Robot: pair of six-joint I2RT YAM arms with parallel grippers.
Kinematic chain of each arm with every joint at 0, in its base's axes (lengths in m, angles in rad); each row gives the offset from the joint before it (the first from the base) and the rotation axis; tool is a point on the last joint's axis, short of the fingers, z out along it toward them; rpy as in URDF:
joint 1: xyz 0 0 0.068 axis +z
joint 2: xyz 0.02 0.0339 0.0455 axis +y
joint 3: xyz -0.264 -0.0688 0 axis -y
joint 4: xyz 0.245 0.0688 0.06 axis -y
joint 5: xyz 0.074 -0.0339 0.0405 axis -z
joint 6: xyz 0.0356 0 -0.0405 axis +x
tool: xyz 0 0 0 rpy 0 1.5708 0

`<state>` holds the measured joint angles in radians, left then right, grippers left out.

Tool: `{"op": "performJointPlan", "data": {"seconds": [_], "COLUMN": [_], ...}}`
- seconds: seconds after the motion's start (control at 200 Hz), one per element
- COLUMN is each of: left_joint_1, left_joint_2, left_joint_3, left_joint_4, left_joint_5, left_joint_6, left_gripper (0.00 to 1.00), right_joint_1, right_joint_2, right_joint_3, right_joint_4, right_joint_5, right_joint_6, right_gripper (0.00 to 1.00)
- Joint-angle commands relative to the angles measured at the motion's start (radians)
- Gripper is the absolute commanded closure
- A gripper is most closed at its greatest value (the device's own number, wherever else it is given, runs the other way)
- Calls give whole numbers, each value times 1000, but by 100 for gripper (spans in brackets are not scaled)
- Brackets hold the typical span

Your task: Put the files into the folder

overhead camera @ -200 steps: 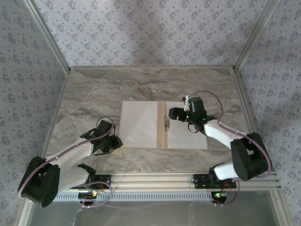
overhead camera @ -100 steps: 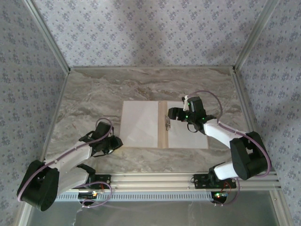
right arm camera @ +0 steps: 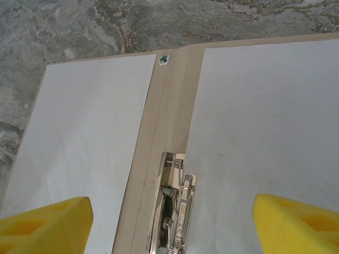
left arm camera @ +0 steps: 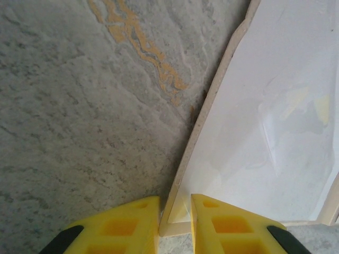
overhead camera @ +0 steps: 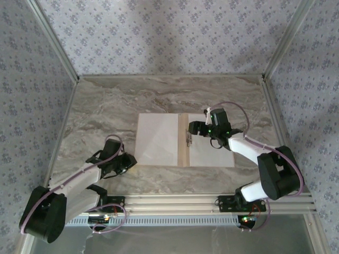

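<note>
The tan folder lies open on the marble table, with a white file on its left half and another on its right half. My left gripper is at the folder's near-left corner. In the left wrist view the yellow jaws stand narrowly apart at my left gripper, one on each side of the folder's corner and the file lying on it. My right gripper hovers over the spine, open wide, and its gripper point is above the metal clip.
Aluminium frame rails run along the near edge and up both sides, with patterned walls behind. Bare marble lies left of and behind the folder. A small green sticker marks the spine's far end.
The left gripper's jaws have narrowed around the folder's corner while the arm drew slightly towards the near edge. The right gripper has barely shifted and stays open.
</note>
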<state>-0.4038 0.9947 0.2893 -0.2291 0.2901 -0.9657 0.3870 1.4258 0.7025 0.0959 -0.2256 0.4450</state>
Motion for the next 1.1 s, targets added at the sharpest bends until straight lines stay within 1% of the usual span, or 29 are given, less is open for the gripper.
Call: {"op": "performJointPlan", "data": {"seconds": [0.0,0.43,0.77,0.889,0.989,1.094], "left_joint_1": [2,9,11,14,16,17], "left_joint_2": [3,-3,-9,-33,-74,-141], "left_joint_3": [-16,-39,-36,-24,7,55], "left_joint_4": [143,245,280,246,177,46], "left_joint_5": [68,96,94,80,53,-20], "left_joint_6": [-15,-41,-48,-25,22,75], "left_gripper": [78,82,89,93,100,100], "right_joint_1": [6,10,10,10,9,10], "right_joint_2": [11,33,36,34,28,10], "right_joint_3": [34,46,52,53,55,52], "right_joint_4": [-14,-22,-29,-32,-34,-39], "right_joint_5": [-13,-27,-29,-30,-30,-18], "right_joint_6": [-6,-8,-12,-14,-20,-26], "right_gripper": [19,19,20,20,20,20]}}
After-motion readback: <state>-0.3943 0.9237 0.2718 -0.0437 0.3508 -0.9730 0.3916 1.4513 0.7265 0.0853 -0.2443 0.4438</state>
